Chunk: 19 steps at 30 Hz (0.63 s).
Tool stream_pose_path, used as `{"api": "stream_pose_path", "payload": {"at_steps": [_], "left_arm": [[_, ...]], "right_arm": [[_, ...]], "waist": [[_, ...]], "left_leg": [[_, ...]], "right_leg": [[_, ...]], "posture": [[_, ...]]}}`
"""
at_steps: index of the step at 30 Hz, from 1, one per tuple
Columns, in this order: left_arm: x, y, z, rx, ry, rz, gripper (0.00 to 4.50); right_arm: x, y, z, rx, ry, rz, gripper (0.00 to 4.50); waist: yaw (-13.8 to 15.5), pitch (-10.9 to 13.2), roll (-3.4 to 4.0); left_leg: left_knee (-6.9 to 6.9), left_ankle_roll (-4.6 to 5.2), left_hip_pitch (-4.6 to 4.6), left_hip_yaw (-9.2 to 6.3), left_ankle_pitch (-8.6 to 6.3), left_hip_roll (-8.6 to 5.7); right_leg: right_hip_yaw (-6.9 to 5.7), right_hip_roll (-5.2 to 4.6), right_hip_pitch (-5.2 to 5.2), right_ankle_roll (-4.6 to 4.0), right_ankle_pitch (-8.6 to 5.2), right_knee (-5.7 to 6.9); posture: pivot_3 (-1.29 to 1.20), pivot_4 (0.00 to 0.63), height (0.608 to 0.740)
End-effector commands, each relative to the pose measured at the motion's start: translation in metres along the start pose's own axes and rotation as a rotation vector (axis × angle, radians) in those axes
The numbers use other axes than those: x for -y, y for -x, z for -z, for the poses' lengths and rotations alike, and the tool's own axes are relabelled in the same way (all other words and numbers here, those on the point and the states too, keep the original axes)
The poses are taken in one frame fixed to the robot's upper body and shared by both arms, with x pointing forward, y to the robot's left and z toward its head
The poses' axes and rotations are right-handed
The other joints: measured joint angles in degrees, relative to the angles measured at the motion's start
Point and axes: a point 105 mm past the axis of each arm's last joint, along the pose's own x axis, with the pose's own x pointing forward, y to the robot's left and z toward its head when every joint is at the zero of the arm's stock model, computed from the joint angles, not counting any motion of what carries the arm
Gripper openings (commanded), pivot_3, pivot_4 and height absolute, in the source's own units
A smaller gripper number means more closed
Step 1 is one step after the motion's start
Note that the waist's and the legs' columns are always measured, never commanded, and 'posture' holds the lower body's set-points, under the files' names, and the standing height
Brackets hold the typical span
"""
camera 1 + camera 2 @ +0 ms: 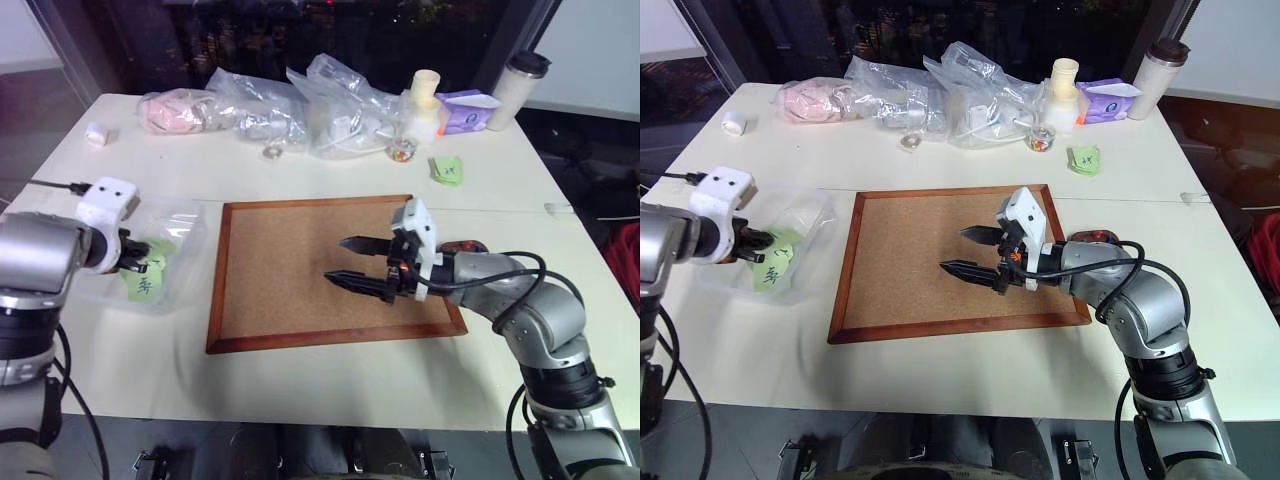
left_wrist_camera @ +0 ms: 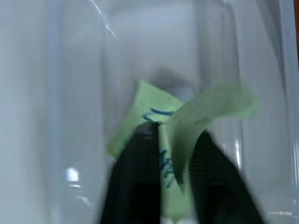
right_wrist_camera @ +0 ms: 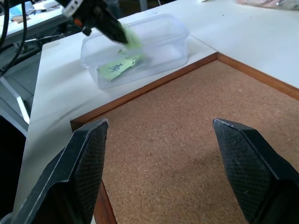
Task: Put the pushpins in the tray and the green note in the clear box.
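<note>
Now your left end effector (image 1: pixel 128 262) sits at the clear box (image 1: pixel 805 215) on the left of the surface, and the left wrist view shows a green note (image 2: pixel 205 112) curled between its two dark fingers (image 2: pixel 135 186), which stand a little apart. You cannot tell from these pictures whether the paper is pinched or already let go. A second lime sheet with dark writing (image 3: pixel 116 68) lies flat inside the box, so that half of the job looks nearly finished, pending a clean release. Over to the right, your right end effector (image 1: pixel 352 262) hovers above the cork board (image 1: pixel 290 275) with its jaws wide apart and nothing between them. Just behind its wrist, at the board's right edge, a dark reddish tray (image 1: pixel 468 246) peeks out. The pushpins are too small to pick out anywhere, so judging whether they have reached the tray is not possible from here.
</note>
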Motion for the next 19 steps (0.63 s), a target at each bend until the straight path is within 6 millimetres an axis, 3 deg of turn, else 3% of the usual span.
{"api": "stream_pose_path", "payload": {"at_steps": [1, 4, 5, 12, 16, 19], "left_arm": [[-0.013, 0.016, -0.016, 0.115, -0.002, -0.080, 2.86], [-0.012, 0.018, -0.022, 0.172, -0.026, -0.090, 4.29], [-0.012, 0.019, -0.026, 0.204, -0.029, -0.088, 4.41], [0.006, 0.045, -0.063, 0.488, -0.020, 0.101, 4.41], [0.004, 0.050, -0.049, 0.465, -0.146, 0.173, 4.41], [-0.009, 0.055, -0.053, 0.507, -0.154, 0.175, 4.41]], "right_arm": [[0.001, 0.005, -0.011, 0.024, 0.046, 0.001, 3.69], [0.005, 0.010, -0.011, 0.019, 0.043, 0.016, 3.69], [0.006, 0.012, -0.011, 0.016, 0.043, 0.022, 3.69], [0.016, 0.033, -0.024, 0.080, -0.005, 0.112, 3.69], [0.021, 0.058, -0.033, 0.146, -0.067, 0.198, 3.69], [0.025, 0.073, -0.030, 0.125, -0.076, 0.258, 3.69]], "waist": [[0.02, -0.09, -0.14], [0.03, -0.11, -0.17], [0.03, -0.11, -0.17], [0.12, -0.10, -0.18], [-0.28, -0.03, -0.06], [-0.11, 0.02, 0.01]], "left_leg": [[0.00, 0.00, 0.00, 0.00, 0.00, 0.00], [-0.03, 0.02, 0.02, 0.00, -0.01, -0.01], [-0.03, 0.02, 0.02, 0.00, -0.01, -0.01], [0.00, 0.02, -0.03, 0.01, -0.01, -0.03], [-0.06, 0.02, -0.01, 0.06, -0.02, 0.02], [-0.05, 0.01, -0.01, 0.14, -0.01, 0.04]], "right_leg": [[0.00, 0.00, 0.01, 0.00, 0.00, 0.00], [0.00, -0.03, 0.06, -0.01, 0.01, -0.02], [0.00, -0.03, 0.07, -0.01, 0.01, -0.03], [-0.01, -0.06, 0.03, -0.02, 0.01, -0.01], [0.02, -0.07, -0.03, -0.02, 0.01, 0.00], [0.02, -0.05, -0.12, -0.07, -0.02, -0.02]], "posture": [[0.00, 0.150, 0.737], [0.00, 0.150, 0.737], [0.00, 0.150, 0.737], [0.00, 0.150, 0.737], [0.00, 0.150, 0.737], [0.00, 0.150, 0.737]]}}
